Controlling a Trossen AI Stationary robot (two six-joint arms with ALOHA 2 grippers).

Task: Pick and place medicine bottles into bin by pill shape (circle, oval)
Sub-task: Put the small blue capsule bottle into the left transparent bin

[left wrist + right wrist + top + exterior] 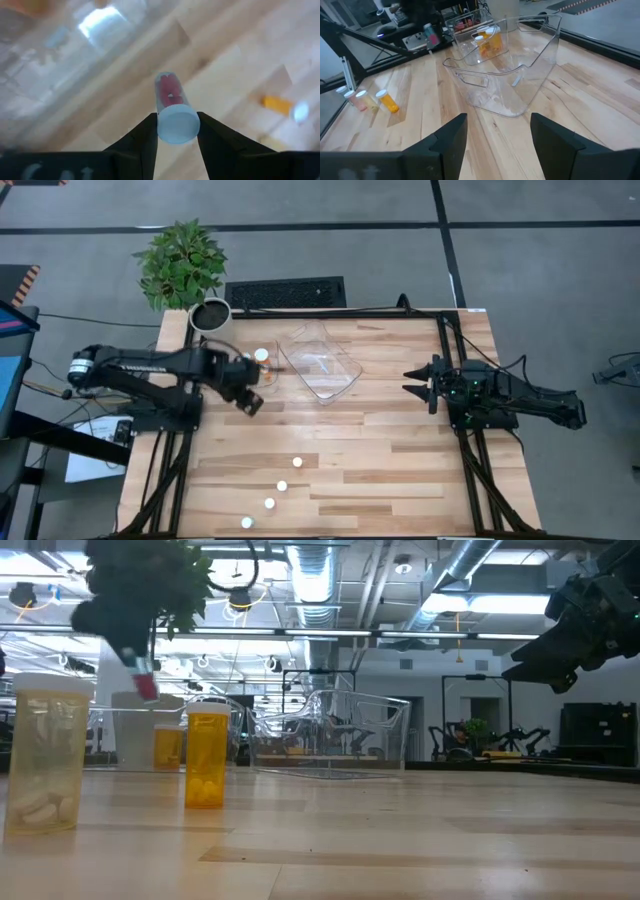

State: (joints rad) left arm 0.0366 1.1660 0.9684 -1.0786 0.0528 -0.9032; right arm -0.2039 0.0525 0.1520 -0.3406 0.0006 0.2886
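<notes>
My left gripper (176, 131) is shut on a small bottle (171, 97) with a white cap and red pills, held above the table beside the tubs; it also shows in the low view (146, 686). Several white-capped bottles (282, 486) stand in a row near the table's front, seen amber in the low view (205, 757). An orange bottle (280, 104) stands upright on the wood. Orange bottles (489, 42) sit in the left clear tub (266, 367). My right gripper (497, 132) is open and empty at the table's right, facing the larger clear tub (512, 75). My left gripper pinches the bottle at its white cap end (176, 125) between its two fingers, one on each side. The bottle's body points away past the fingertips. The bottle is lifted clear of the table.
A white plant pot (209, 314) with a green plant stands at the far left corner. A black vent grille (285, 292) lies beyond the far edge. Bare wood lies between the tubs and the front row of bottles.
</notes>
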